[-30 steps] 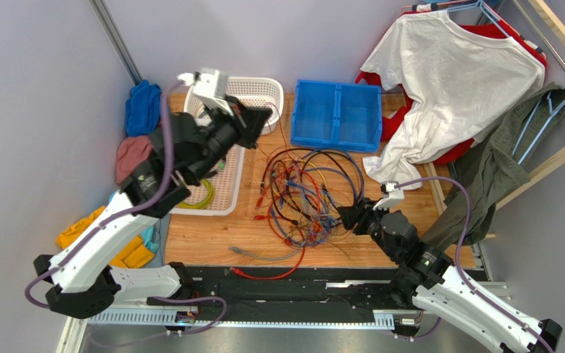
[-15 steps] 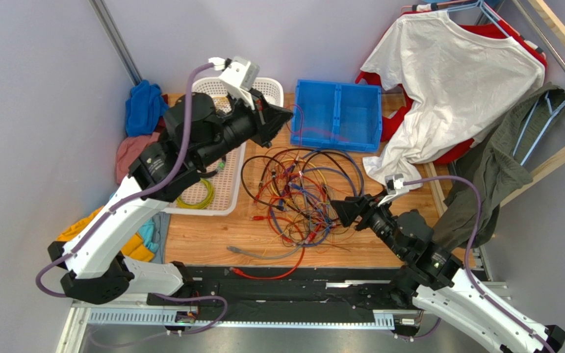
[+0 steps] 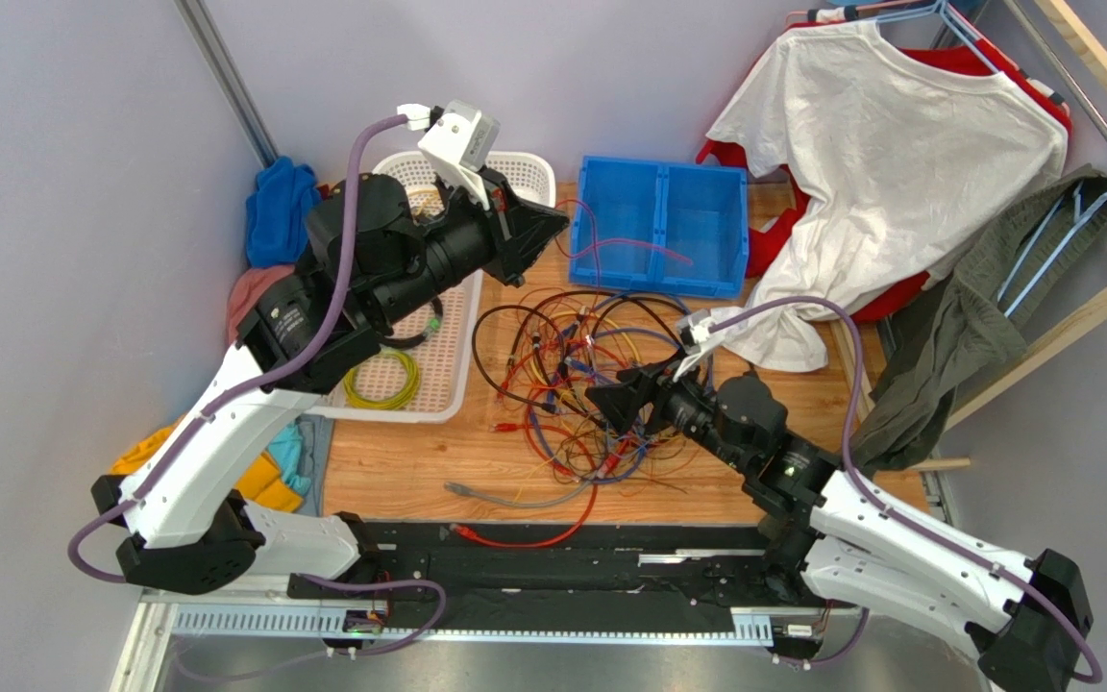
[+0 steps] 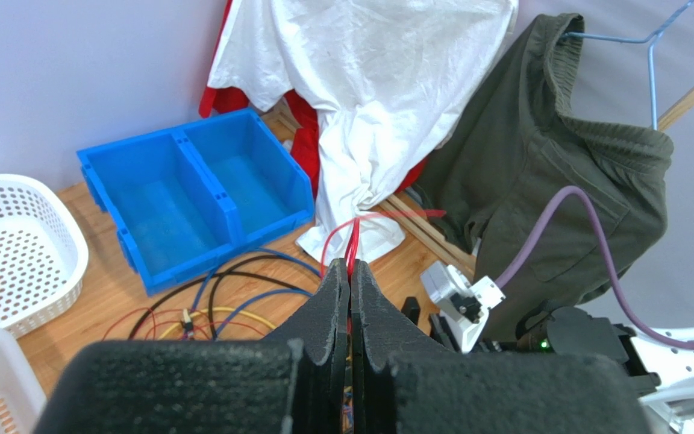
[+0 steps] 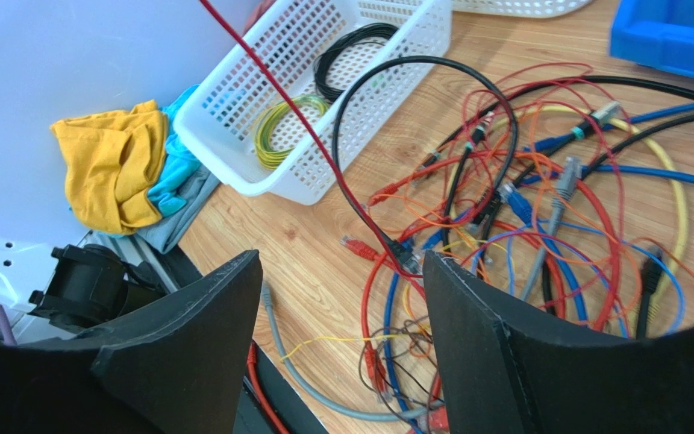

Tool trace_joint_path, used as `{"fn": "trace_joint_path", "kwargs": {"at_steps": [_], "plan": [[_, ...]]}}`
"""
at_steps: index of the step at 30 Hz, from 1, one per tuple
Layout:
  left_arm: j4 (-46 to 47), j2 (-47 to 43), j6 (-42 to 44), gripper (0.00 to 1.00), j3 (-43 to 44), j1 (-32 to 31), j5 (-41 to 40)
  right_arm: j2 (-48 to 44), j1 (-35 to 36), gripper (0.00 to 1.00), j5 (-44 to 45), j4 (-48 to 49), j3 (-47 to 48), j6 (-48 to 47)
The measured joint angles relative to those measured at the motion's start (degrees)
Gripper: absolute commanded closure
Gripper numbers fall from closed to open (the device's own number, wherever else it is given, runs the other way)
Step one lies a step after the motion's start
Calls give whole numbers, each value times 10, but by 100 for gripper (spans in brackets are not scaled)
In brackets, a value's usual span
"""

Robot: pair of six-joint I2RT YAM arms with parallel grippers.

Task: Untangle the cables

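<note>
Raised at the far side, just right of the white perforated plastic basket (image 3: 523, 156), the left gripper (image 4: 350, 269) is clamped tight on a thin red cable (image 4: 354, 246). The tangle of thin multicoloured cables (image 3: 574, 361) lies mid-way across the wooden worktop (image 3: 401, 462). Over its near right part hangs the right gripper (image 3: 617, 404), jaws spread wide.

Plain pale lilac-grey walls (image 3: 69, 216) enclose the station at the left, back and right. A metal post (image 3: 232, 87) runs up the far left corner. Work surface: a light wood-grain tabletop (image 3: 401, 469), bordered at the near edge by a black strip (image 3: 603, 555) and a slotted metal rail (image 3: 545, 623). A bare timber rail (image 3: 1094, 65) crosses the upper right corner. Lighting even and diffuse; shadows soft.
</note>
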Motion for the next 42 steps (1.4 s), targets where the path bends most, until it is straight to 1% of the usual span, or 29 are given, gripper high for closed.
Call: {"fn": "trace_joint_path", "kwargs": {"at_steps": [9, 12, 13, 14, 15, 16, 19, 22, 25, 28, 29, 31, 32, 34, 35, 37, 38, 39, 42], "plan": [[-6, 0, -2, 100, 8, 0, 1, 69, 5, 34, -6, 70, 1, -5], [-8, 0, -4, 100, 8, 0, 3, 103, 5, 37, -5, 87, 3, -5], [-9, 0, -4, 100, 8, 0, 3, 115, 5, 45, -5, 90, 5, -5], [-9, 0, -5, 100, 8, 0, 3, 128, 5, 56, -1, 93, 7, -5], [-10, 0, -6, 100, 8, 0, 4, 141, 5, 71, 4, 96, 10, -5], [-12, 0, -6, 100, 8, 0, 5, 153, 5, 100, 11, 98, 13, -5], [-17, -1, -7, 100, 7, 0, 5, 168, 5, 100, 27, 102, 15, -3], [-12, -11, -7, 100, -9, 0, -4, 154, 5, 100, 49, 92, 20, -2], [3, -57, -8, 95, -89, 0, -28, 113, 5, 100, 79, 36, 64, -9], [24, -105, -16, 89, -184, 0, -62, 85, 5, 100, 103, -30, 172, -24], [27, -118, -19, 85, -214, 0, -74, 82, 5, 100, 108, -43, 205, -28], [47, -141, -29, 78, -277, 0, -96, 86, 5, 100, 124, -91, 314, -42], [50, -147, -33, 69, -300, 0, -103, 91, 5, 100, 131, -103, 363, -50], [62, -157, -46, 61, -354, 0, -116, 105, 5, 100, 146, -130, 451, -65], [65, -158, -51, 51, -374, 0, -120, 112, 5, 100, 154, -137, 487, -72], [76, -158, -59, 40, -405, 0, -124, 128, 5, 100, 166, -155, 543, -86], [82, -158, -66, 38, -421, 0, -125, 138, 5, 100, 172, -164, 570, -92], [91, -158, -70, 37, -434, 0, -125, 154, 5, 100, 178, -175, 598, -98], [106, -159, -80, 42, -455, 0, -123, 201, 5, 100, 184, -217, 669, -112]]}}
